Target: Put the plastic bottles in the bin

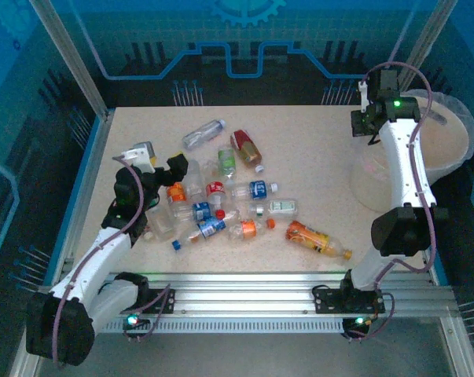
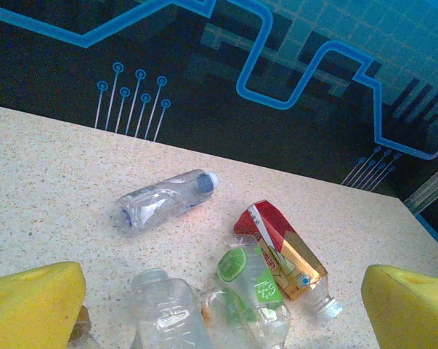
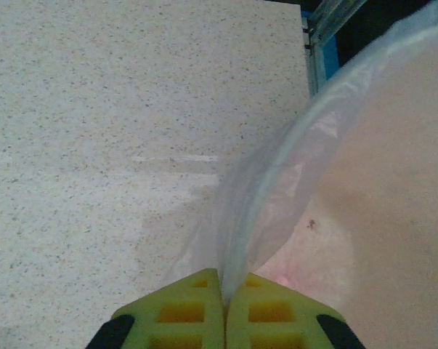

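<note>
Plastic bottles (image 1: 258,189), roughly 13; 1 bin (image 1: 455,145); left hand (image 2: 220,302) open, empty; right hand (image 3: 224,305) pinches liner (image 3: 277,196).

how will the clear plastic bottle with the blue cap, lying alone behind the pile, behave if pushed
The clear blue-capped plastic bottle lies on its side on the speckled table, so it would probably roll. It looks empty and dented, so likely light and easily squashed.
</note>
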{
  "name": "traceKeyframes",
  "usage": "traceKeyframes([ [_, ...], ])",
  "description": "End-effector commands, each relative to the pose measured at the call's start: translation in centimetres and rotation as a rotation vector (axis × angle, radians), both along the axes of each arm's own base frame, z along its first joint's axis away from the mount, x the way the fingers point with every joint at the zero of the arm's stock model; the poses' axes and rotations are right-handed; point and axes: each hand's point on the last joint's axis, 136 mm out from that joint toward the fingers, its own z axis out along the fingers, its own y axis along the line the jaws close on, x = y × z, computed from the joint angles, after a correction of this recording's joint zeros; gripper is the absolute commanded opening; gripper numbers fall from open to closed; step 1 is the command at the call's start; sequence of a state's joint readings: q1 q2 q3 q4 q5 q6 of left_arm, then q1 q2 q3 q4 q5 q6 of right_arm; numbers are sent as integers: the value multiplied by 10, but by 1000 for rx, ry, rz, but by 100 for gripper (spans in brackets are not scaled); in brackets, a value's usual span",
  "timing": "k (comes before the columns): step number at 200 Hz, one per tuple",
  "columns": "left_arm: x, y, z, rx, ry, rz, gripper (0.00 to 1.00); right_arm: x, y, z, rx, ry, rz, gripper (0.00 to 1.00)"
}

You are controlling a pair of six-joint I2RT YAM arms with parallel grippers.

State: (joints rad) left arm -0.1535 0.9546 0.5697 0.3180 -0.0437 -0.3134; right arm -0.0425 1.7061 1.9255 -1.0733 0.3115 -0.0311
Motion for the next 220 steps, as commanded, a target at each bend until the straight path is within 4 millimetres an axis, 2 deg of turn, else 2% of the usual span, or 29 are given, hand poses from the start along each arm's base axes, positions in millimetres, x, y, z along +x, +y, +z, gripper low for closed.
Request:
traceKeyframes([
  [1,0,-5,0,11,1,-22,99,3,14,-10,71,41,74,0],
  [75,0,-2,-3,13,8,-8,99,5,59,22,280,-51,202,0],
  [102,1,-1,-4,14,7,-1,99,0,81,24,312,-44,253,0],
  [149,2,0,-4,10,5,7,99,-4,128,16,293,-7,328,0],
  [220,1,-1,-2,-2,1,5,99,4,196,21,265,-21,450,0],
])
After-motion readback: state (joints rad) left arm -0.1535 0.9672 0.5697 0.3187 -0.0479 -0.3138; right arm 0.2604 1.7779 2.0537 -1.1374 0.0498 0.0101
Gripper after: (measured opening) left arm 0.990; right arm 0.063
